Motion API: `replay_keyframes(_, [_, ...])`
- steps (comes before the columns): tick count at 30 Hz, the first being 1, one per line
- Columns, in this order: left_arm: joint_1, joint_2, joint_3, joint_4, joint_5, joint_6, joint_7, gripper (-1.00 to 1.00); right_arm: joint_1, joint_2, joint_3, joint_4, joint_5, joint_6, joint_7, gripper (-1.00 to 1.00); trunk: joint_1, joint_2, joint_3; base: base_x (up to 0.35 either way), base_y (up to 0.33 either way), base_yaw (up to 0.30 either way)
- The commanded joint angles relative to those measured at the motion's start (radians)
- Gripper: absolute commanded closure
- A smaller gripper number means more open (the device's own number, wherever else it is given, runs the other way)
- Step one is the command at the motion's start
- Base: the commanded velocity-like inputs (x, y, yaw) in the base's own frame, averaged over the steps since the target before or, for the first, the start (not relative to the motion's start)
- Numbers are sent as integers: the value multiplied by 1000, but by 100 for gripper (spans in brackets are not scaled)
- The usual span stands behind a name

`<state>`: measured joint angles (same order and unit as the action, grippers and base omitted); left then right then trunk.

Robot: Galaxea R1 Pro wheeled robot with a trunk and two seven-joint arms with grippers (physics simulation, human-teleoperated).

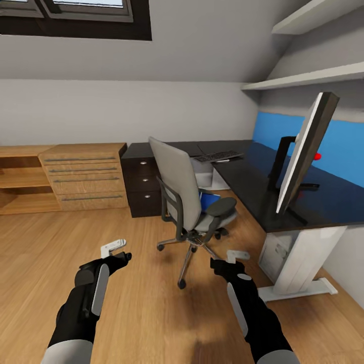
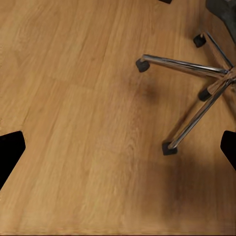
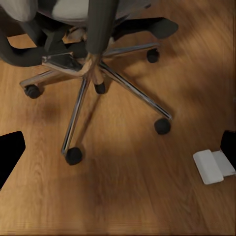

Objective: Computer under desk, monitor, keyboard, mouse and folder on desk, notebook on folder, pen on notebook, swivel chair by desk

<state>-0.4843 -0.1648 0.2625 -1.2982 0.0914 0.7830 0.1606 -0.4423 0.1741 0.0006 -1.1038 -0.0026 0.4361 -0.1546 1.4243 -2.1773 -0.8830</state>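
The left gripper (image 1: 120, 251) hung spread and empty over the wooden floor (image 1: 45, 273). The swivel chair (image 1: 189, 202) stood just ahead, the blue folder (image 1: 208, 200) on its seat. The right gripper (image 1: 233, 258) was likewise spread and empty. My guess: reaching in could nudge the casters and roll the chair away. The keyboard (image 1: 219, 156) and monitor (image 1: 303, 151) sat on the glossy black bench (image 1: 253, 177), the computer (image 1: 277, 251) beneath. A dresser (image 1: 83, 174) lined the grey wall.
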Motion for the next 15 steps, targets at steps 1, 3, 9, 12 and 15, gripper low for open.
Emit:
replay_keyframes(1, [-1,-1,1,-1,10,4,7,-100,6,0,0,-14,0,6,-3,-100,3,-8,-4,-313,0,0])
replay_keyframes(3, [-1,-1,1,-1,10,4,7,-100,16,0,0,-31,0,5,-3,-100,11,-22,-10,-282,0,0])
replay_keyframes(9, [-1,-1,1,-5,10,4,7,-100,29,0,0,-47,2,3,-3,-100,34,-64,-29,-91,0,0])
replay_keyframes(12, [-1,-1,2,-5,10,4,7,-100,30,0,0,-48,3,3,-3,-100,45,-85,-39,-21,0,0])
replay_keyframes(15, [-1,-1,2,-6,10,4,7,-100,31,0,1,-48,4,3,-3,-100,57,-106,-48,-8,0,0])
